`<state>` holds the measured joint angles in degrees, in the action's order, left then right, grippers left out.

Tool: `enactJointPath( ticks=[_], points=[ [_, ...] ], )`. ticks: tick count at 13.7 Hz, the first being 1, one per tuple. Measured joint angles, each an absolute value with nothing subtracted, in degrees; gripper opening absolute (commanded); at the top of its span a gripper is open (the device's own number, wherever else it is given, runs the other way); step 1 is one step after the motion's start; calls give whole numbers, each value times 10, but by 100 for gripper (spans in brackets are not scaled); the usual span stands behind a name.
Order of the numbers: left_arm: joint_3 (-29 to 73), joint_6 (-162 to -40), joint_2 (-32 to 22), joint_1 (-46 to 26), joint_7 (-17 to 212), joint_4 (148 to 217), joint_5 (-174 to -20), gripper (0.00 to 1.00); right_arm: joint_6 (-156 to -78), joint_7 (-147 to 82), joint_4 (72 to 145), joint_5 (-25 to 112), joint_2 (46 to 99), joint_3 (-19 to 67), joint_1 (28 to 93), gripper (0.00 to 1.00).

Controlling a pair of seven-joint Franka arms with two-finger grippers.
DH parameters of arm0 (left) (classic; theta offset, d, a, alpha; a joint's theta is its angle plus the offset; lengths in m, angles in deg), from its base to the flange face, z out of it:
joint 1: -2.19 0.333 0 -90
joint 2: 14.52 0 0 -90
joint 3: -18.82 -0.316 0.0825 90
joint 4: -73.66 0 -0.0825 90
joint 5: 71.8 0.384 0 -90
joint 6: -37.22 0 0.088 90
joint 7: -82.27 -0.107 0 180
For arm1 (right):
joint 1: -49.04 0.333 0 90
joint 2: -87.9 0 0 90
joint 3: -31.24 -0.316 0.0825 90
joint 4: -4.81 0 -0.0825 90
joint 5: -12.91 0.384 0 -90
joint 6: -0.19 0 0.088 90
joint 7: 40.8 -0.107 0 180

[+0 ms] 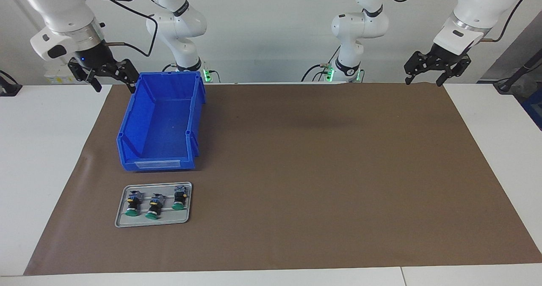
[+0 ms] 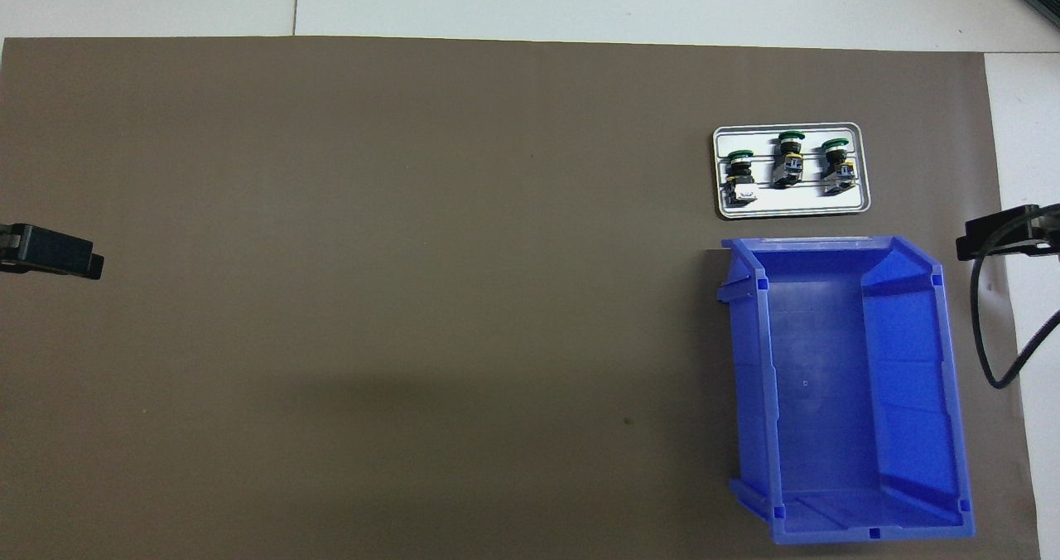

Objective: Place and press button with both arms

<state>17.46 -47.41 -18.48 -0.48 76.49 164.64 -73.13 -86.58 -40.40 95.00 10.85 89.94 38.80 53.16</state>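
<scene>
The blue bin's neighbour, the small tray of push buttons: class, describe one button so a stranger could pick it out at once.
Find the blue bin at the right arm's end of the brown mat. Beside its low end, farther from the robots, lies a grey tray with three green-capped buttons on their sides. Take the button at the tray's end toward the left arm: it lies slightly nearer the bin than the other two.

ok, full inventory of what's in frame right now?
buttons: three, green caps with black barrels, lying in a row on the tray
tray: one, grey, on the mat, beside the bin, farther from the robots than it
bin: one, blue, nothing in it, toward the right arm's end of the table
mat: one, brown, covering most of the table
table: one, white
right gripper: one, black, fingers open, raised beside the bin's near corner
left gripper: one, black, fingers open, raised over the mat's side
</scene>
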Motion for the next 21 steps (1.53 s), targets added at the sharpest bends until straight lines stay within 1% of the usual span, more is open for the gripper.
enactJointPath(
  ticks=[10,12,14,16,18,21],
  points=[
    [172,-473,-184,-5,765,1654,-731,100,-907,-404,952,108,899,390,531,100],
    [172,-473,-184,-5,765,1654,-731,100,-931,-404,957,108,897,390,531,100],
    [172,-473,-184,-5,765,1654,-731,100,-989,-404,978,108,889,389,531,100],
    [172,-473,-184,-5,765,1654,-731,100,-1046,-404,999,109,869,389,532,100],
    [172,-473,-184,-5,765,1654,-731,100,-1113,-404,1008,109,830,388,532,100],
    [171,-473,-184,-5,765,1654,-731,100,-1220,-404,1009,110,745,387,535,100]
  ],
)
